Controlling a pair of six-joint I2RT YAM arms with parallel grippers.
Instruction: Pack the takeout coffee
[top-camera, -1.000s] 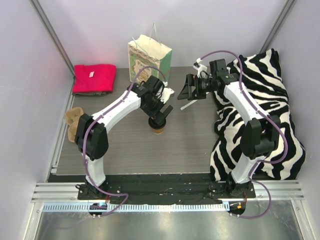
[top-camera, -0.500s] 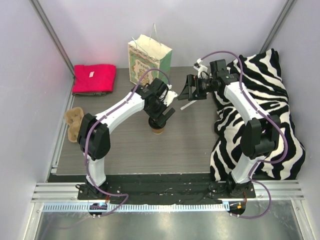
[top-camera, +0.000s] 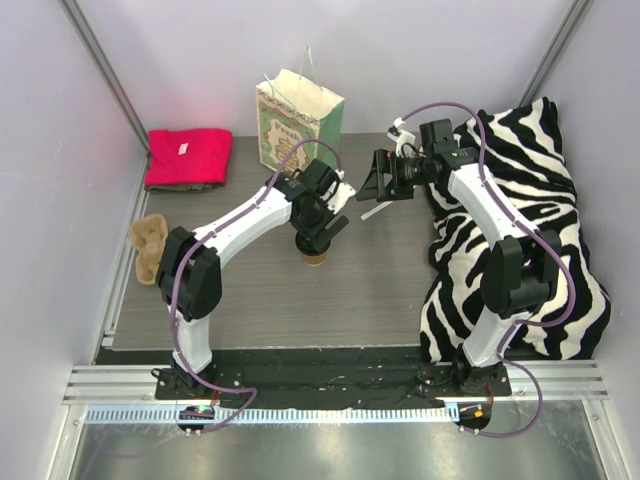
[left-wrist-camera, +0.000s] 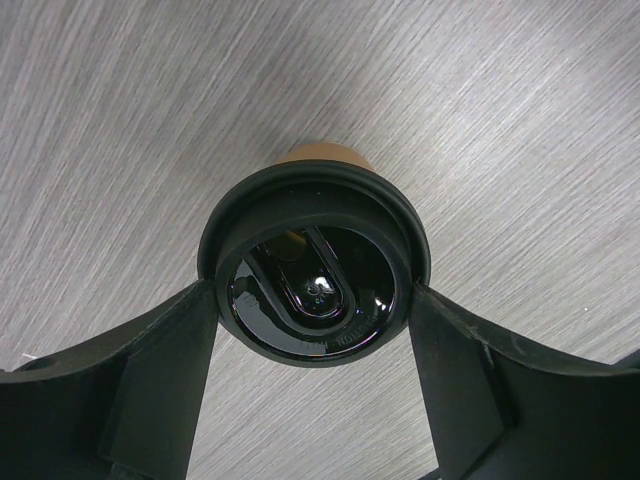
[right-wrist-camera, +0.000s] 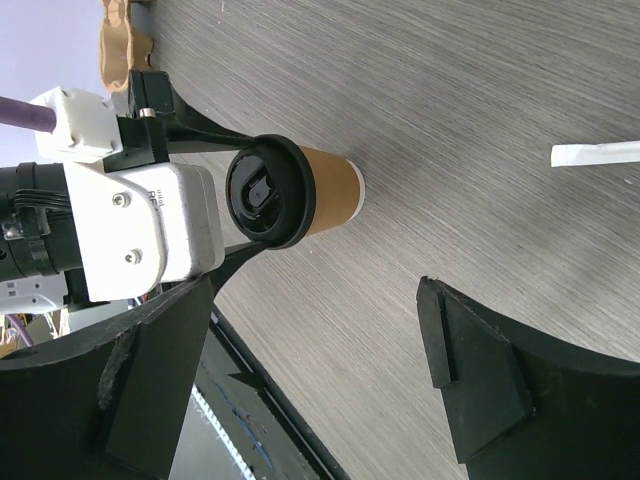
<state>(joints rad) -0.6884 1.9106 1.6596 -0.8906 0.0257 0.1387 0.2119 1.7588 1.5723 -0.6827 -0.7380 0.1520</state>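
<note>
The light, crushable paper cup (top-camera: 316, 259) stands mid-bench (top-camera: 260, 290), best taken at its stiffer black lid (left-wrist-camera: 313, 275), which the left fingers (left-wrist-camera: 160, 380) straddle, whether gripping I cannot tell, while the right fingers (right-wrist-camera: 480, 380) gape empty.

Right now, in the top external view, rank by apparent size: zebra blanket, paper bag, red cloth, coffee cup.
1. zebra blanket, by far.
2. paper bag, which stands up towards the camera.
3. red cloth, clearly smaller than the bag.
4. coffee cup, mostly hidden under the left gripper.
</note>
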